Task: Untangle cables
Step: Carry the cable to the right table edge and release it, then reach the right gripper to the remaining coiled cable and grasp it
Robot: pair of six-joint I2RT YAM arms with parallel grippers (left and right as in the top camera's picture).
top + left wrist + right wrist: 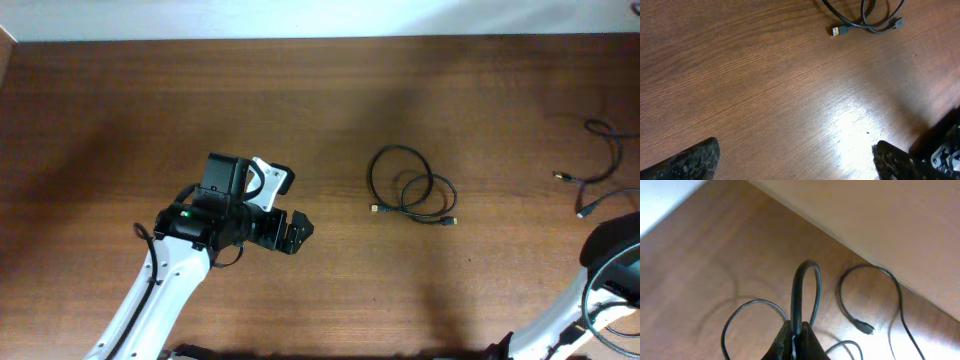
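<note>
On the brown wooden worktop (120, 120), items as found:

Item 1: coiled cable (410, 192). Thin and black, it lies flat near the middle of the worktop in 2 overlapping loops. 1 plug (838, 31) with a silvery tip sits at the near-left of the coil. The other end (450, 221) lies at its near-right.

Item 2: my left hand (795, 162). It is released, its 2 fingers spread wide with bare wood showing between them. It sits to the left of the coiled cable and nearer, well apart from it. The coil shows only at the far edge of my left wrist view.

Item 3: right-side cable (603, 160). Thin, black and loosely curved, it lies at the far right of the worktop, well apart from item 1. 2 small plug ends lie on its left side, 1 farther and 1 nearer.

Item 4: my right hand (792, 341). It is clenched, fingers pressed together on a black cord loop (801, 287) that stands up out of the grip as a narrow arch. More thin black strands lie on the wood around it, 1 ending in a small connector (867, 328) to the right. I cannot tell whether these strands and the pinched loop are all 1 cable. From overhead, my right arm (610, 275) shows at the near-right corner, and I cannot make out the hand there.
</note>
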